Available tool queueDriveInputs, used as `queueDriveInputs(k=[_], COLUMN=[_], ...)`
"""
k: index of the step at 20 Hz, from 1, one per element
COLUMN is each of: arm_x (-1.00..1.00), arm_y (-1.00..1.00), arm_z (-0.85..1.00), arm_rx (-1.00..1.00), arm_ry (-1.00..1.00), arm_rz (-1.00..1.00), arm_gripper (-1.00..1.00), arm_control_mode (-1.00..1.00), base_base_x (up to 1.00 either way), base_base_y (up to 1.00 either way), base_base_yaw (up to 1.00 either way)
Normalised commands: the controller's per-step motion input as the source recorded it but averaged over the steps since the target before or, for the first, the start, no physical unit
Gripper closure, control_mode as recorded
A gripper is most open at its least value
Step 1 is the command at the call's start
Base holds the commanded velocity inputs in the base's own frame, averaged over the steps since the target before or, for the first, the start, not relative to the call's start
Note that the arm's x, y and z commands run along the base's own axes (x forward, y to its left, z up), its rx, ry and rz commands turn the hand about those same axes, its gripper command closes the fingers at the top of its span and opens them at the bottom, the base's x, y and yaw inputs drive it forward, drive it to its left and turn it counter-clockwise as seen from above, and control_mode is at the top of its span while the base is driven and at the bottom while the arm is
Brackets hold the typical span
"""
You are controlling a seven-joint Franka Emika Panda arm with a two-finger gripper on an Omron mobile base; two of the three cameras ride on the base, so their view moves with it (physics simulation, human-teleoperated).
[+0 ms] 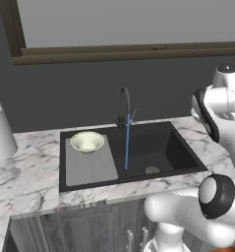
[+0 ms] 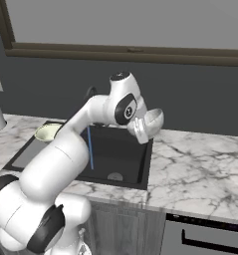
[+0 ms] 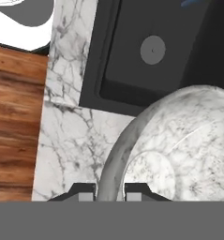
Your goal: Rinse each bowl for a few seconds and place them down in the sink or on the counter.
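My gripper [image 2: 139,129] is shut on the rim of a pale, grey-marbled bowl [image 2: 153,121], held tilted above the counter [image 2: 200,164] just right of the sink [image 2: 121,149]. In the hand view the bowl [image 3: 179,145] bulges large at the lower right, its rim pinched between the two fingertips of the gripper [image 3: 109,192]. A second bowl [image 1: 87,141], cream with a greenish tint, sits upright on the grey drainboard [image 1: 89,167] in the left part of the sink [image 1: 153,142]; it also shows past my arm as a bowl [image 2: 47,132].
A thin blue stream of water [image 1: 127,142] falls from the dark gooseneck faucet [image 1: 123,106] into the basin beside the round drain [image 1: 152,170]. A tall white cylinder [image 1: 0,133] stands on the counter [image 1: 35,182] at far left. Wooden floor [image 3: 15,122] lies beyond the counter's front edge.
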Motion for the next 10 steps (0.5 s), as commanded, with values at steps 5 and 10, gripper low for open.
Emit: queueDriveInputs(k=[5,10], arm_x=[-0.05,-0.04], arm_y=[0.33,0.31], arm_z=[0.03,0.0], arm_rx=[0.03,0.08], arm_ry=[0.08,0.08], arm_rz=[0.11,0.11], arm_gripper=[1.0,1.0], arm_control_mode=[-1.0,-1.0], base_base_x=[0.0,0.0], base_base_y=[0.0,0.0], base_base_yaw=[0.0,0.0])
